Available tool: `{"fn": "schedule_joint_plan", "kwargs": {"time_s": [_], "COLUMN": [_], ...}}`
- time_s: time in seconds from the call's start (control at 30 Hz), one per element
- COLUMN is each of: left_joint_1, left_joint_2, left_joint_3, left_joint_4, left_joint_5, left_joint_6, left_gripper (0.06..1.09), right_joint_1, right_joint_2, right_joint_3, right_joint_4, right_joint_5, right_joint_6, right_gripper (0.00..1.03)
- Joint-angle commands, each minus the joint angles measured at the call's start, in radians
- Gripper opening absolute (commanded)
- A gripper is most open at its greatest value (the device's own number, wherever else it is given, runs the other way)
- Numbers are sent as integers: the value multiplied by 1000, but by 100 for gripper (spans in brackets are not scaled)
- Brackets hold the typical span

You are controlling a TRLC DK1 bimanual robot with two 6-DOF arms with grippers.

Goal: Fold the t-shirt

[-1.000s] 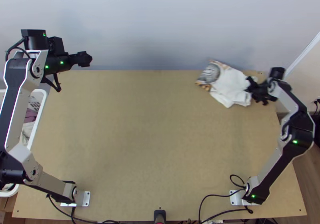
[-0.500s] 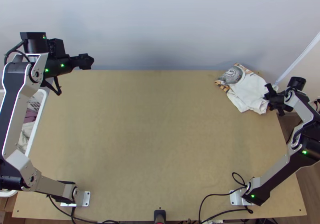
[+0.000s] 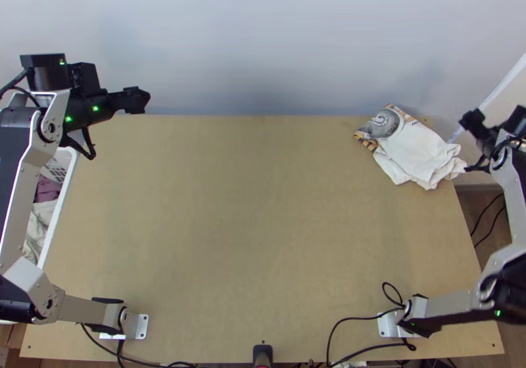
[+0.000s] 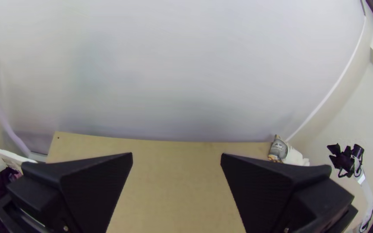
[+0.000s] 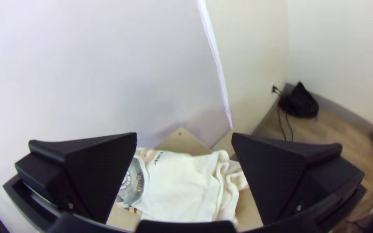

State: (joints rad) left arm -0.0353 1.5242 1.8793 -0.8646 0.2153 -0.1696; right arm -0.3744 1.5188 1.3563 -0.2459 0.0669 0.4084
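1. Lettering: the t-shirt (image 3: 417,151) has a little dark lettering by its grey round motif (image 3: 383,123); too small to make out. An orange-and-black patterned strip sits next to the motif.
2. T-shirt: lies in the far right corner of the table (image 3: 263,236), folded into a compact bundle, motif end toward the far edge, loose layers bunched at the end by the right edge. That end seems to poke slightly past the right edge.
3. Right gripper (image 3: 471,143): just beyond the right edge, beside the bunched end. Fingers spread wide, nothing gripped. Arm runs from its base near the near right corner, out across the right edge, then up along it.
4. Left gripper (image 3: 139,100): by the far edge, near the far left corner, well apart from the shirt. Fingers released, nothing between them. Arm bends out past the left edge, above the basket.
5. Around: white basket (image 3: 62,204) at the left edge, with purple cloth (image 3: 47,189) and light cloth (image 3: 39,222) inside. Wall (image 3: 263,46) stands right behind the far edge, blocking that side. Black cables (image 3: 358,320) run along the near edge to the right base.
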Motion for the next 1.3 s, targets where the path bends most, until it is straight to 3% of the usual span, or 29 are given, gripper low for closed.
{"fn": "schedule_joint_plan", "kwargs": {"time_s": [0.0,0.13,0.33,0.43,0.53,0.63,0.87,1.17,1.27], "left_joint_1": [2,0,-3,0,14,40,161,192,195], "left_joint_2": [-47,-128,-266,-375,-550,-730,-1085,-1494,-1527], "left_joint_3": [6,-23,-83,-181,-373,-571,-945,-1421,-1497], "left_joint_4": [39,173,303,383,596,806,1003,1086,1096], "left_joint_5": [-19,-97,-246,-355,-432,-441,-455,-453,-449], "left_joint_6": [-36,-31,-5,61,127,190,234,257,255], "left_gripper": [105,105,105,105,105,105,105,105,105], "right_joint_1": [77,215,353,370,371,370,373,382,397], "right_joint_2": [-80,-240,-490,-602,-721,-815,-1102,-1464,-1525], "right_joint_3": [-80,-106,-86,-92,-152,-200,-503,-936,-1027], "right_joint_4": [111,132,206,323,494,525,603,626,648], "right_joint_5": [57,86,88,88,85,73,25,22,22], "right_joint_6": [-148,-315,-422,-428,-427,-433,-461,-461,-459], "right_gripper": [100,100,100,100,100,100,100,100,100]}}
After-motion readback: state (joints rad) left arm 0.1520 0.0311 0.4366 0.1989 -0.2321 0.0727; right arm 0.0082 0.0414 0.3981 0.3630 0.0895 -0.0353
